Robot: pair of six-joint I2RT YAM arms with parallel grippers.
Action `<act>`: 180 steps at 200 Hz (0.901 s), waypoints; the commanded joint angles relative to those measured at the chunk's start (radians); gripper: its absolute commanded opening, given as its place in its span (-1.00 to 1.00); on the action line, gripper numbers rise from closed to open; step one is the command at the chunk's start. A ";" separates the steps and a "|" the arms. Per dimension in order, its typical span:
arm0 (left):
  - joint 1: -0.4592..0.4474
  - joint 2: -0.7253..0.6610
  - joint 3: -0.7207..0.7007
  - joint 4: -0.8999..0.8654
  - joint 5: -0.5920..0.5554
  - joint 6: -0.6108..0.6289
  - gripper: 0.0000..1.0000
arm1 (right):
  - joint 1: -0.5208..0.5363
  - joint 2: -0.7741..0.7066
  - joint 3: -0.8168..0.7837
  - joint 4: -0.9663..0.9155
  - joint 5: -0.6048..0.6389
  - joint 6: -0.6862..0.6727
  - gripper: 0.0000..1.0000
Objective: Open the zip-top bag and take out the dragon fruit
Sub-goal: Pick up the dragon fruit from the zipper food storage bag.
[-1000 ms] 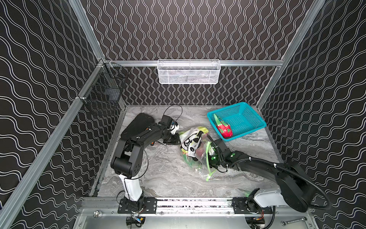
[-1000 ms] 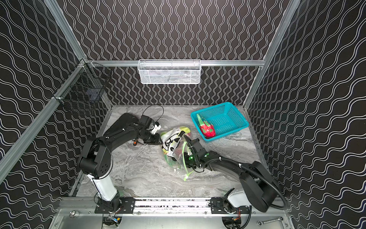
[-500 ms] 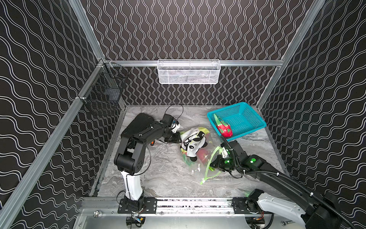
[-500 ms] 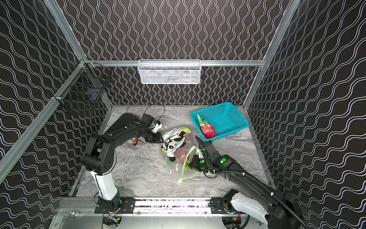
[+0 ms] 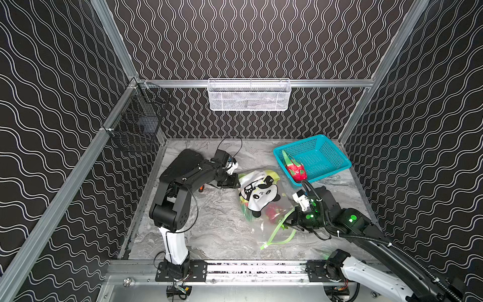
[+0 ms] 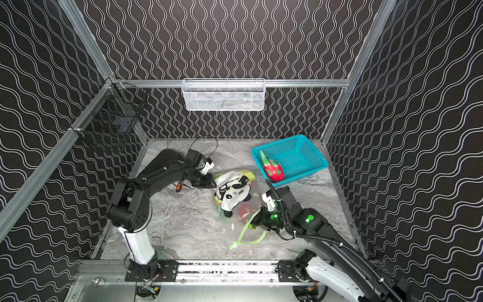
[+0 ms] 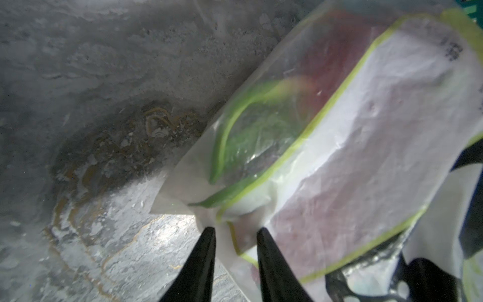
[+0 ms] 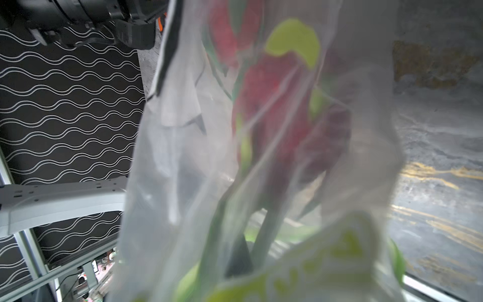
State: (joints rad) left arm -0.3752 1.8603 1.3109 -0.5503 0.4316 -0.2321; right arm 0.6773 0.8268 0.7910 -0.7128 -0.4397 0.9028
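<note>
Right end effector [image 5: 287, 224] is pinching shut on the zip-top bag [image 5: 258, 194] mouth, with the bag lifted off the bench [image 5: 209, 230]. Left end effector [image 7: 235, 231] is sitting narrow astride the bag's far corner; can't tell if it's clamping. Dragon fruit [image 5: 273, 212] is lying inside the bag, second dragon fruit [image 5: 295, 171] in the teal basket [image 5: 326, 157].

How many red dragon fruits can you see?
2 for sure: one dragon fruit lies in the teal basket, and another shows red through the zip-top bag. More may be hiding behind its panda print.
</note>
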 commanded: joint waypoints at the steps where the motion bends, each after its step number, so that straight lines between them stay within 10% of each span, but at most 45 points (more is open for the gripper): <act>1: -0.001 -0.012 0.023 -0.022 0.017 0.001 -0.36 | 0.001 -0.038 0.096 -0.058 0.006 0.018 -1.00; 115: -0.008 -0.003 0.068 -0.046 0.006 0.000 -0.36 | 0.001 -0.202 0.412 -0.342 0.061 0.164 -1.00; 180: -0.008 -0.044 0.055 -0.071 -0.032 0.016 -0.20 | 0.001 -0.020 0.778 -0.298 0.212 0.079 -1.00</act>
State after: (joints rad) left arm -0.3809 1.8435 1.3766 -0.6052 0.4210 -0.2317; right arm 0.6781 0.7418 1.4757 -1.0481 -0.3168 1.0348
